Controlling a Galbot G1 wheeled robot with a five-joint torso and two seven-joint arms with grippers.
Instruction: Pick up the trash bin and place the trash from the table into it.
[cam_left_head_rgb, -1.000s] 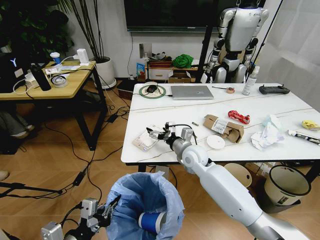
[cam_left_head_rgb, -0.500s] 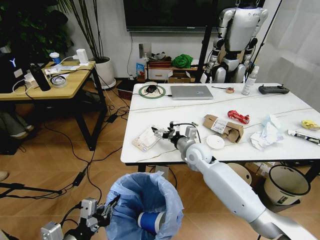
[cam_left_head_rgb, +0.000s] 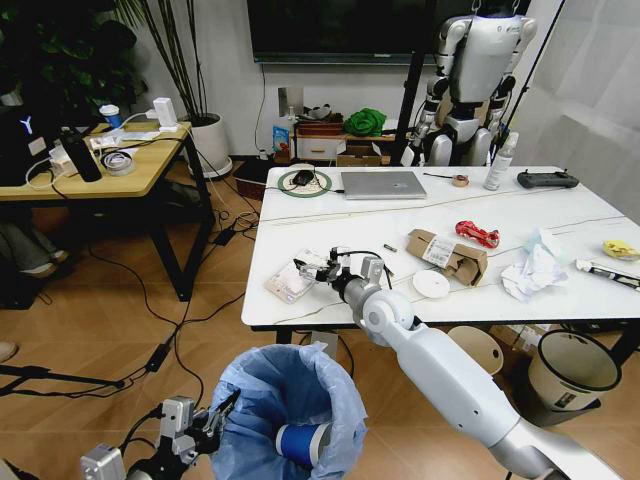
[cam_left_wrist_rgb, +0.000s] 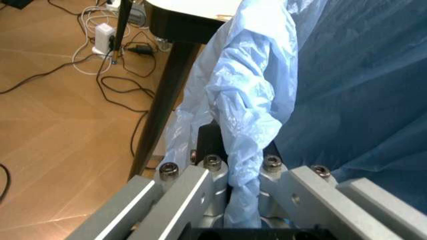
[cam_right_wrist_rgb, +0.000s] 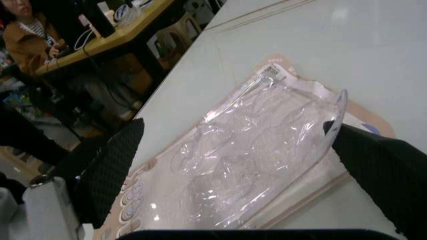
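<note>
The trash bin (cam_left_head_rgb: 290, 415), lined with a light-blue bag, hangs low in front of the table (cam_left_head_rgb: 520, 212) with a blue-white paper cup (cam_left_head_rgb: 303, 443) inside. My left gripper (cam_left_head_rgb: 213, 425) is shut on its rim and bag (cam_left_wrist_rgb: 248, 120). A pink-white packet (cam_left_head_rgb: 287, 283) lies at the table's near left edge. My right gripper (cam_left_head_rgb: 308, 270) is open just over it, and the black fingers (cam_right_wrist_rgb: 110, 170) stand on either side of the packet (cam_right_wrist_rgb: 260, 150). Further right lie a torn cardboard box (cam_left_head_rgb: 448, 256), red wrapper (cam_left_head_rgb: 478, 234), white lid (cam_left_head_rgb: 432, 284), tissues (cam_left_head_rgb: 532, 270) and yellow peel (cam_left_head_rgb: 620, 249).
A silver laptop (cam_left_head_rgb: 383, 184) and black controller (cam_left_head_rgb: 548, 180) sit at the table's far side. A cream bucket (cam_left_head_rgb: 572, 368) stands under the right end. To the left is a wooden desk (cam_left_head_rgb: 90, 160), with cables across the floor. A humanoid robot (cam_left_head_rgb: 470, 90) stands behind.
My right gripper came down a little over the packet. The bin and my left gripper have not moved.
</note>
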